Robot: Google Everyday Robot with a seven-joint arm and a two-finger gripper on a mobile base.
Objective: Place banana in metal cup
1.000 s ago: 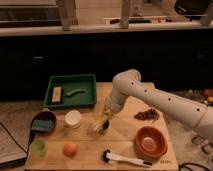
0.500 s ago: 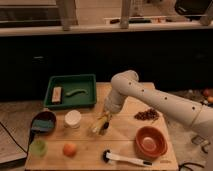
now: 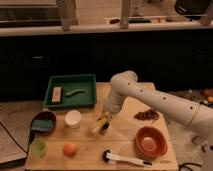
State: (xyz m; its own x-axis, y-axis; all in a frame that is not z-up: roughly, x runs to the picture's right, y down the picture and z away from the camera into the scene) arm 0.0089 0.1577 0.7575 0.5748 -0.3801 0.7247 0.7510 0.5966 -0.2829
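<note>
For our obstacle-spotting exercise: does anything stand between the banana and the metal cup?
Nothing visible does. The pincer is down at the banana, which is right by the cup. The white container stands apart, further left in view.

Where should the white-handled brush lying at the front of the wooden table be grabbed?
Take the white-handled brush at mid-handle, coming straight down from above and closing across its width: it lies flat, long and thin, black head to the left, orange bowl close behind. The gripper is at the yellow banana, left of that bowl.
</note>
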